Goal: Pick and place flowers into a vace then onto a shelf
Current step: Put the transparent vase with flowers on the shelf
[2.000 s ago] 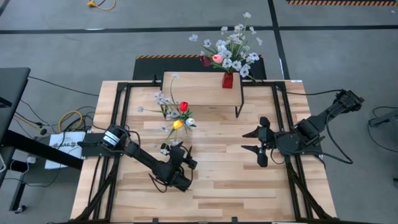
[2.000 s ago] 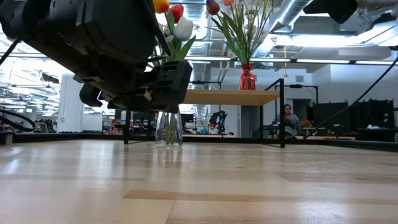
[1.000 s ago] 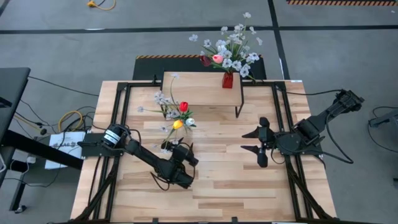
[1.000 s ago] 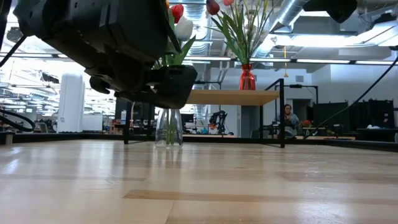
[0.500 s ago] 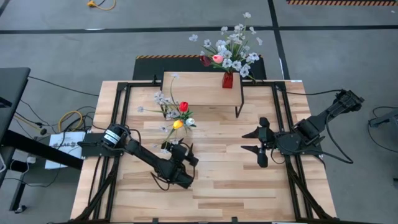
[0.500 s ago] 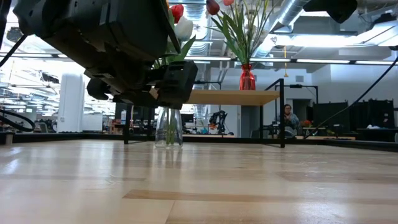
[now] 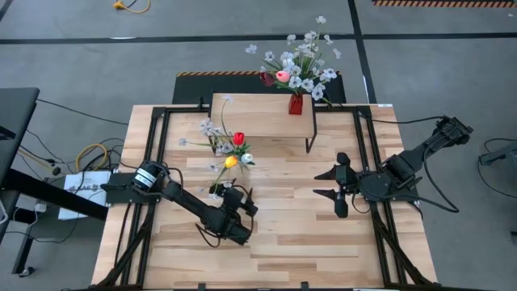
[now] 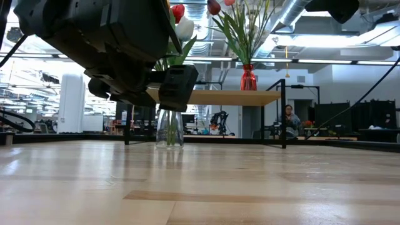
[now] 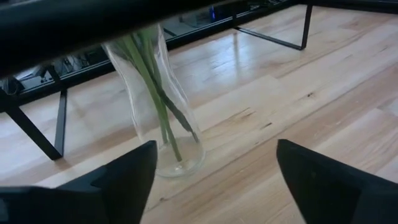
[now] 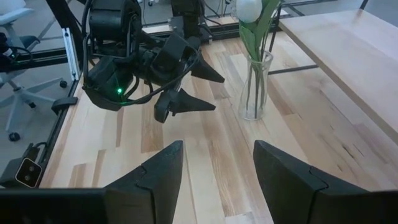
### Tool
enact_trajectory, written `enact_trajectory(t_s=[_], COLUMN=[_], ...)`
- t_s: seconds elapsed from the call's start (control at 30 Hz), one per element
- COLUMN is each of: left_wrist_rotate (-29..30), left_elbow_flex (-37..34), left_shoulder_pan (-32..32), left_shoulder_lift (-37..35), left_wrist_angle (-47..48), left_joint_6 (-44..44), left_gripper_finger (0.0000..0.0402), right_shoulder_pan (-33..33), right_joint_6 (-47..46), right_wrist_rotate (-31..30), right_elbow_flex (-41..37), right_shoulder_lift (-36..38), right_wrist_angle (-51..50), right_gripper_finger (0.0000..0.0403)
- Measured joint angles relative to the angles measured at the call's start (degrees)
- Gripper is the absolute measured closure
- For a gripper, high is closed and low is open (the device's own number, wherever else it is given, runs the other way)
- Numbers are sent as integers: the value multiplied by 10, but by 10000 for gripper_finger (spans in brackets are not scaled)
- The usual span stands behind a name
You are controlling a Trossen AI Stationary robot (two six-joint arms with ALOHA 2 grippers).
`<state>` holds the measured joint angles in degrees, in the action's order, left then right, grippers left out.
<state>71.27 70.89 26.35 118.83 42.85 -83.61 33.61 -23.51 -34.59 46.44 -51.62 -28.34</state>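
Counter: a large plank-patterned light-wood counter (image 7: pixel 283 234) on a black metal frame, standing on grey concrete floor; the low view looks across it into an open workshop with ceiling ducts and a person (image 8: pixel 290 119) seated far off.
Shelf: a small rectangular light-wood board on thin black legs (image 7: pixel 262 113) at the counter's far edge.
Red vase: a small red glass vase (image 7: pixel 296 104) stands on the shelf's right part, holding white-lilac sprays and a pink tulip.
Clear vase: a tall, waisted clear glass vase (image 9: pixel 163 118) stands on the counter in front of the shelf's left end, green stems inside.
Flowers: red, orange-yellow and white tulips with pale sprays (image 7: pixel 230 149) rise from the clear vase.
Left hand: the dark two-finger left hand (image 7: pixel 234 200) hangs just on the near side of the clear vase, fingers spread wide, holding nothing.
Right hand: the right hand (image 7: pixel 338 184) waits over the counter's right half, well apart from both vases, fingers parted and empty.
Open room: bare planks stretch between the two hands and along the near edge.
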Motion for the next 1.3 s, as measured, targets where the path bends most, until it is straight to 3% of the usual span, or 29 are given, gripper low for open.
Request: enact_trajectory(t_s=[0.2, 0.4, 0.47, 0.57, 0.73, 0.87, 1.1, 1.3], left_wrist_rotate=[14, 103, 133, 132, 96, 45, 74, 68], left_elbow_flex=[0, 8, 9, 10, 25, 47, 48, -22], left_shoulder_pan=[0, 4, 4, 4, 11, 15, 27, 39], left_shoulder_lift=[0, 0, 0, 0, 0, 0, -25, -54], left_wrist_angle=[-2, 14, 30, 38, 50, 116, 255, 254], left_joint_6=[5, -23, 2, 50, -80, -97, -227, -312], left_gripper_finger=[38, 33, 33, 33, 33, 33, 33, 33], right_shoulder_pan=[0, 0, 0, 0, 0, -1, -23, -43], right_joint_6=[0, 0, 0, 0, 0, 0, 0, 0], right_wrist_rotate=[0, 2, 3, 3, 2, 1, -5, -2], right_elbow_flex=[0, 0, 0, 0, 0, 0, 0, 0], right_shoulder_lift=[0, 0, 0, 0, 0, 0, 3, 3], right_wrist_angle=[0, 0, 0, 3, 5, 5, 17, 52], right_gripper_finger=[216, 216, 217, 219, 218, 217, 221, 222])
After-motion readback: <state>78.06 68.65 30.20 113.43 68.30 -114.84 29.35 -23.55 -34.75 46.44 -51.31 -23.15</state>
